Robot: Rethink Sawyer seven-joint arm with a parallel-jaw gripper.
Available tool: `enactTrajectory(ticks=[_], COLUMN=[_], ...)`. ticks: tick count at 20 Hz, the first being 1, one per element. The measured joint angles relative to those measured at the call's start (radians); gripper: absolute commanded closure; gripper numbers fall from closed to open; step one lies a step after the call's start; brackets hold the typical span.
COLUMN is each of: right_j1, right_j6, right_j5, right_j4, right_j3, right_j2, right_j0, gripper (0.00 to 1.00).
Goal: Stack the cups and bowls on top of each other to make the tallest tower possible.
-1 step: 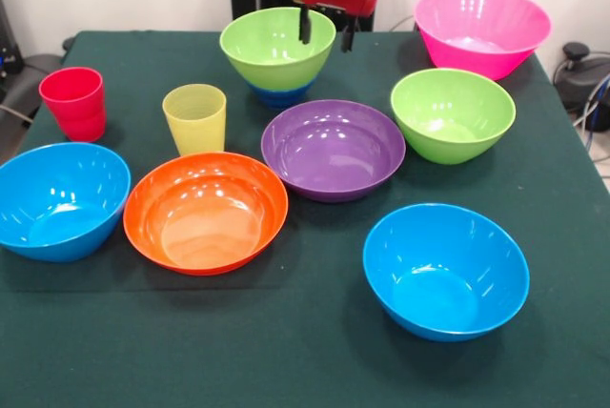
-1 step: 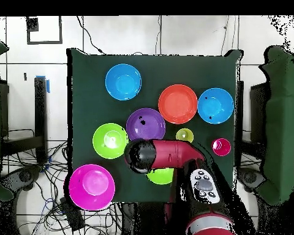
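At the table's far middle a lime green bowl (image 1: 272,51) sits nested on a small dark blue bowl (image 1: 279,95), a low tower. My gripper (image 1: 326,31) hangs open over that green bowl's right rim, one finger on each side of it, holding nothing. From above, the arm's head (image 2: 140,155) hides the fingers and most of this bowl (image 2: 162,178). The red cup (image 1: 73,101) and yellow cup (image 1: 194,117) stand upright at the left. Loose bowls lie around: purple (image 1: 333,149), orange (image 1: 205,210), lime green (image 1: 452,114), pink (image 1: 481,31), and two light blue (image 1: 59,200) (image 1: 445,270).
The table (image 1: 286,360) is covered in dark green cloth. The pink bowl sits close to the far right corner, and the left light blue bowl is near the left edge. Cables and equipment lie on the floor around the table.
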Motion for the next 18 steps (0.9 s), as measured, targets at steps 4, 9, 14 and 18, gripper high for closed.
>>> enactTrajectory(ticks=[4, 9, 14, 18], right_j1=[-0.026, -0.052, -0.062, -0.062], right_j6=[0.000, 0.000, 0.000, 0.000], right_j5=[0.011, 0.055, 0.092, 0.117], right_j4=[0.023, 0.054, 0.063, 0.064], right_j3=[0.000, -0.006, -0.027, -0.053], right_j2=[0.001, 0.002, 0.002, 0.002], right_j0=[-0.002, -0.003, -0.003, -0.003], gripper=[0.00, 0.00, 0.00, 0.00])
